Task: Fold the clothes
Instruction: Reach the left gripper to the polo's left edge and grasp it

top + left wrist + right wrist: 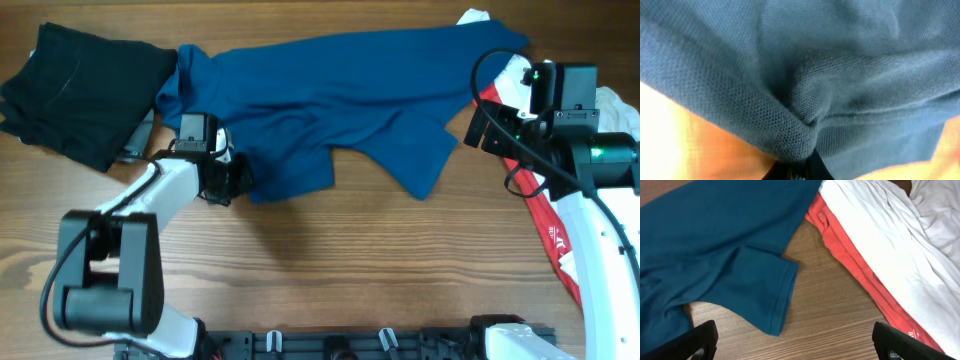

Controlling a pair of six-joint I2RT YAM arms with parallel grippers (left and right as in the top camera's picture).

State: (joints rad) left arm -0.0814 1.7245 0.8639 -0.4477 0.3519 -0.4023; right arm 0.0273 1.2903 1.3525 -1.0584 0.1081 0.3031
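**Left gripper** [238, 180]: the jaws are clamped together on a pinch of the blue polo shirt [340, 100] at its lower-left edge. In the left wrist view the knit cloth gathers into a tight fold that runs down between the closed jaws at the bottom of the frame.

**Right gripper** [796, 342]: the fingers [695, 340] stand wide apart. They hold nothing and touch nothing. The gripper hangs over bare table [350, 260], between the polo shirt's sleeve and the red T-shirt [855, 265].

**Blue polo shirt:** it lies unfolded and creased across the far middle of the table. One sleeve points toward the near edge, close to the right gripper.

**Other garments:**
- A black garment [80, 85] lies at the far left corner, and the polo shirt's left end meets it.
- The red T-shirt lies along the right edge of the table.
- The white T-shirt [890, 240] lies partly over the red T-shirt.
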